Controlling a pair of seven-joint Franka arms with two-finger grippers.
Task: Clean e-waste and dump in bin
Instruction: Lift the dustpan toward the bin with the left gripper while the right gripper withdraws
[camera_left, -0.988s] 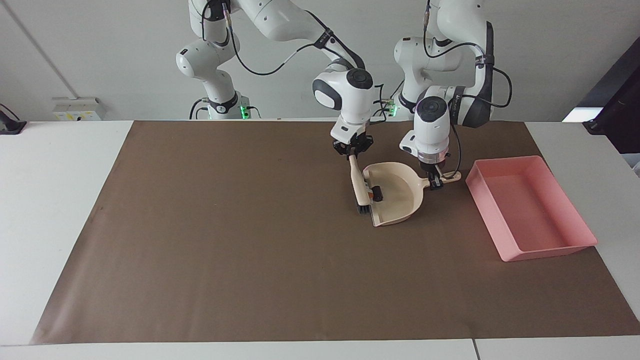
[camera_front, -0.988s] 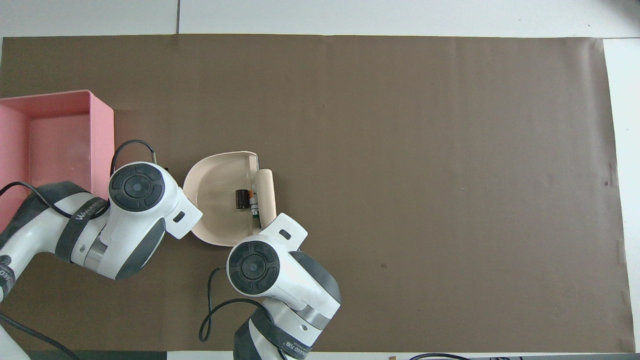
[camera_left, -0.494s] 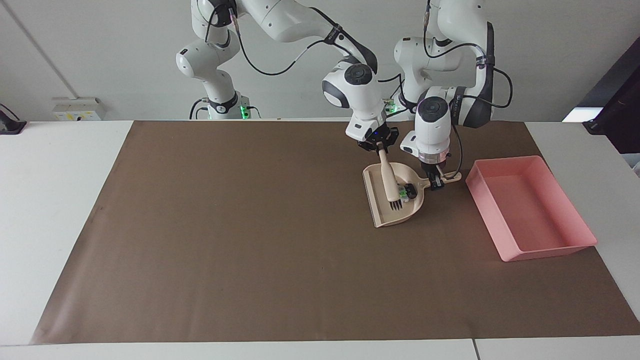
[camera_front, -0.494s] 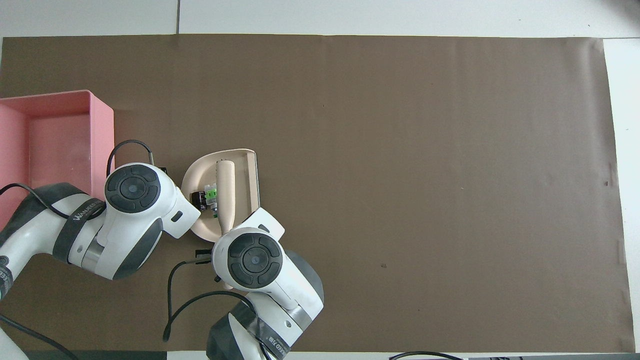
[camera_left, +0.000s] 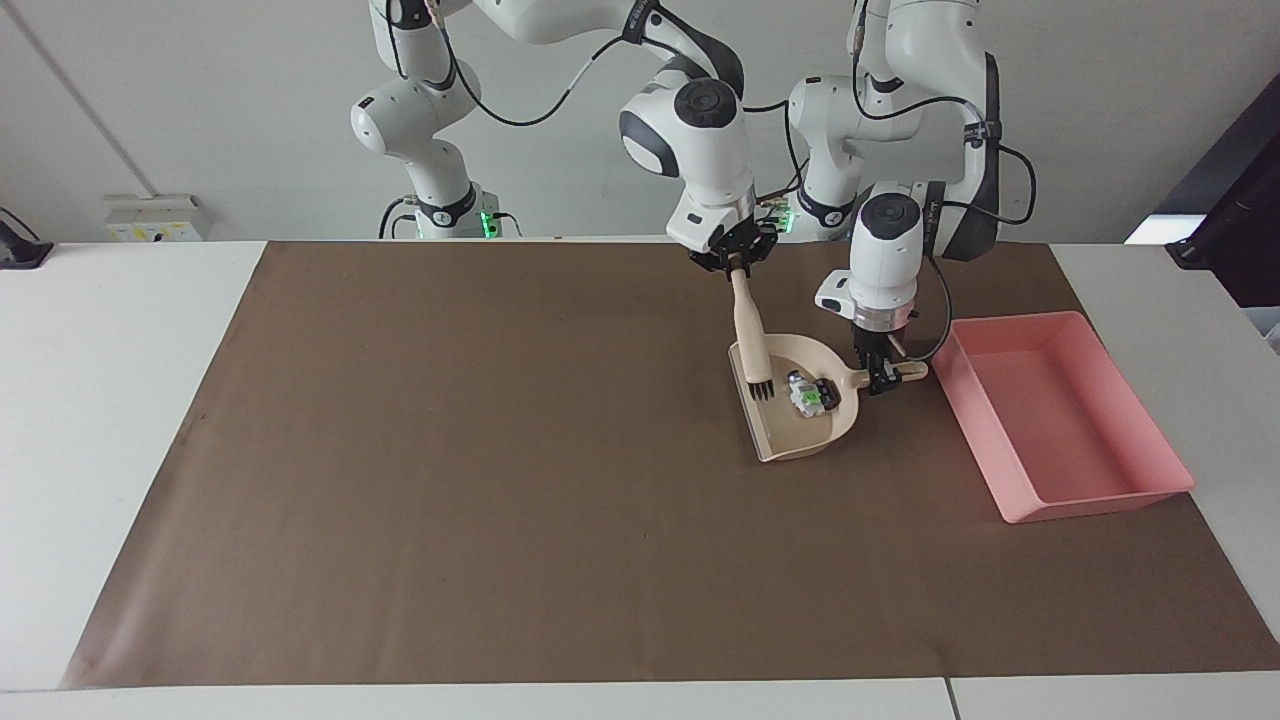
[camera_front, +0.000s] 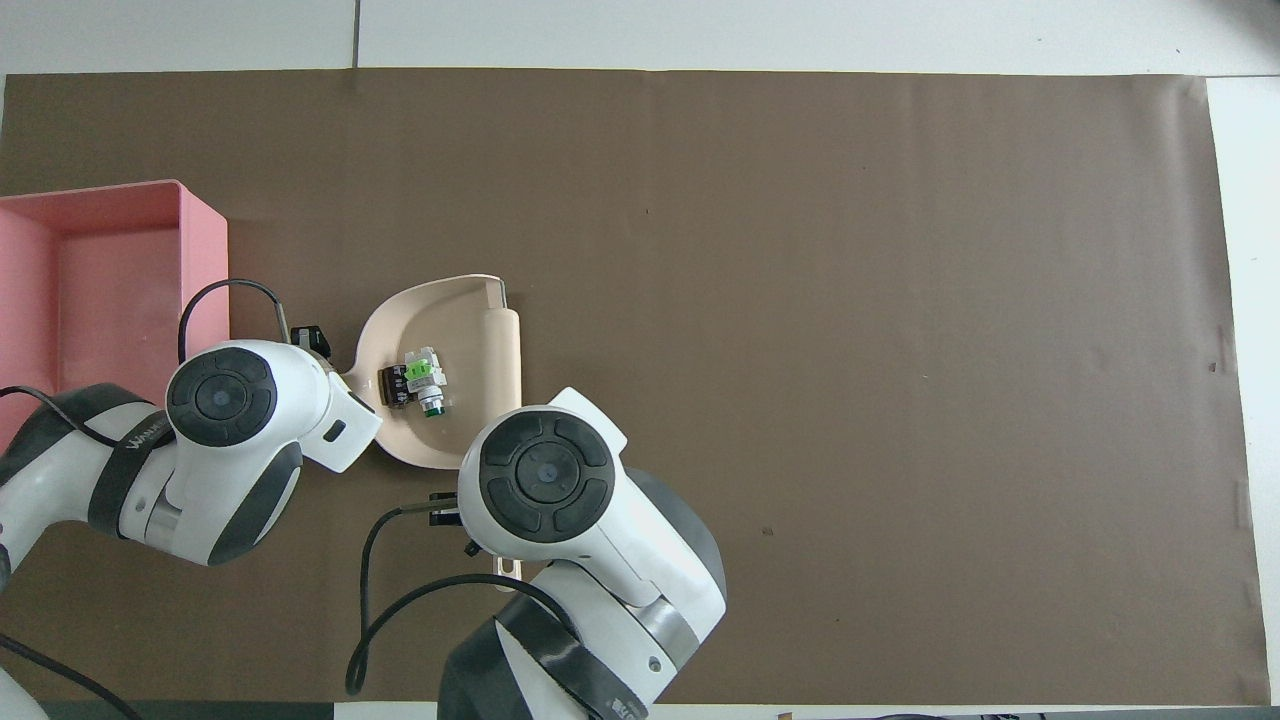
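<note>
Holding a loaded dustpan, a short swing from the bin

The left gripper (camera_left: 882, 380) is clamped on the handle of the beige dustpan (camera_left: 800, 432), which sits on the brown mat (camera_left: 500, 480) with its open mouth facing the right arm's end of the table. The e-waste (camera_left: 806, 393), a small cluster of a white and green piece and a dark bit, lies inside the pan close to the handle end, so it looks safely collected. The right gripper (camera_left: 737, 266) is closed on the top of the brush (camera_left: 750, 340), which hangs over the mouth edge of the pan, bristles down and seemingly just clear of it.

What matters now is direction: the bin (camera_left: 1100, 495) stands beside the dustpan's handle end, toward the left arm's end of the table, near but not touching. The pan's long axis runs from mouth to handle, almost straight at the bin, handle first. So I'd judge the left arm, the nearer one, must lift the pan, carry it over the pink wall and tip it, likely turning the mouth round to pour
</note>
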